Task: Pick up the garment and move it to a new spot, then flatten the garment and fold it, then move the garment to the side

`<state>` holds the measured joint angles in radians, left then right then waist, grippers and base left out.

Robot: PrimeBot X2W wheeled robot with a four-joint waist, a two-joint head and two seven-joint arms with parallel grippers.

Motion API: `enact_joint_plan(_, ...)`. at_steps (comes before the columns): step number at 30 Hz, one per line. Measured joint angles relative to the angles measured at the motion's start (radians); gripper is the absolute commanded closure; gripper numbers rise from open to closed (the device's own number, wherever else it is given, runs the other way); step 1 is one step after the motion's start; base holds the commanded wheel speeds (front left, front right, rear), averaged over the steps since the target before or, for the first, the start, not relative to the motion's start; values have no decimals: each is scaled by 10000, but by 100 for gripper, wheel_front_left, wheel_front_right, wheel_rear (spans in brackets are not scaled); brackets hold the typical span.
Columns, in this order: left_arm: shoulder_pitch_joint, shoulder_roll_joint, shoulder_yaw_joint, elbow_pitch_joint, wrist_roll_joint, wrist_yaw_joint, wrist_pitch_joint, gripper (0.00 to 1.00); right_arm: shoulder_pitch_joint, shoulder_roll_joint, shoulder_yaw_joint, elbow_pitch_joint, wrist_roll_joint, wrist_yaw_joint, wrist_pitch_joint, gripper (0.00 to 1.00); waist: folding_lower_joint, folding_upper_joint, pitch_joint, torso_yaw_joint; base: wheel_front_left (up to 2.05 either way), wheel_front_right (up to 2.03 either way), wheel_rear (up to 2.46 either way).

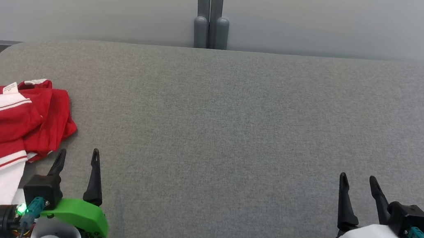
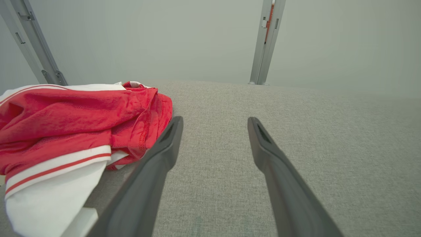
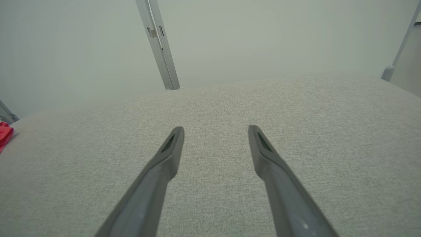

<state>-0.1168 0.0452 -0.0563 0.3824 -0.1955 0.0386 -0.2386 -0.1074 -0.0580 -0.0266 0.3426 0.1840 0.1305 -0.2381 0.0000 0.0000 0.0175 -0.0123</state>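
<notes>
tag [image 1: 11,87] on garment [image 1: 8,123] — print too small

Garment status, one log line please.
garment: crumpled, grey surface far left | left gripper: open, beside garment | right gripper: open, empty | pick-up: not started

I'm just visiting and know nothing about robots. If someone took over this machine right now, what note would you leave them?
Left end effector: open, empty, just beside the crumpled red and white fabric garment.
Right end effector: open, empty, over a bare stretch of the grey upholstered surface.
Garment: bunched up at the surface's left end, not grasped.
Done: no step shows as done yet.
Left: pick it up, move it, flatten, fold, set aside.
</notes>
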Motion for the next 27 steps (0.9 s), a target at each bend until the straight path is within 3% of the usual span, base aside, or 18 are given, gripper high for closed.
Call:
enact_joint_plan(17,126,13,-67,79,869,29,-255,0,29,44,29,29,-840,0,-244,0,0,0,-68,53,0,0,0)
enact_joint_plan(27,128,15,-65,119,832,150,-255,0,35,58,313,-25,-838,0,-245,0,0,0,-16,606,0,0,0)
